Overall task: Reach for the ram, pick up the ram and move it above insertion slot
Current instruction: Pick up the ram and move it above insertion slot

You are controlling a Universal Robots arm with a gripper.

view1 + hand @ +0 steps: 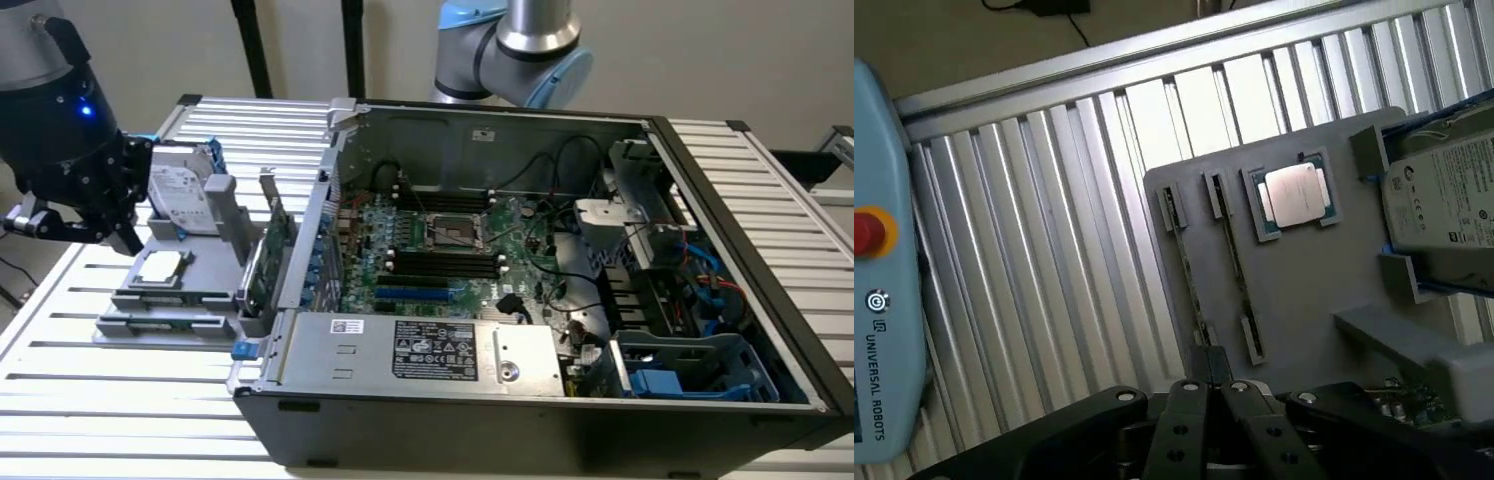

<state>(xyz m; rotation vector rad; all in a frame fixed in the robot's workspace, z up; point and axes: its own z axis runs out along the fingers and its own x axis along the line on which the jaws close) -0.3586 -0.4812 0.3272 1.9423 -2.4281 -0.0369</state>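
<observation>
Grey tray [1304, 290], ram [1190, 280] on edge, lengthwise toward hand [1209, 364]

In the wrist view, "UNIVERSAL ROBOTS" runs in dark capitals along the light-blue pendant [889, 200], just beside a small round logo [876, 301] and near the red button [866, 232]. The hard drive [1444, 195] carries a white label whose print is too small to read. In the lower middle of the exterior view, the power supply [527, 352] bears a black label [437, 353] and a white barcode sticker [350, 326], neither legible
</observation>
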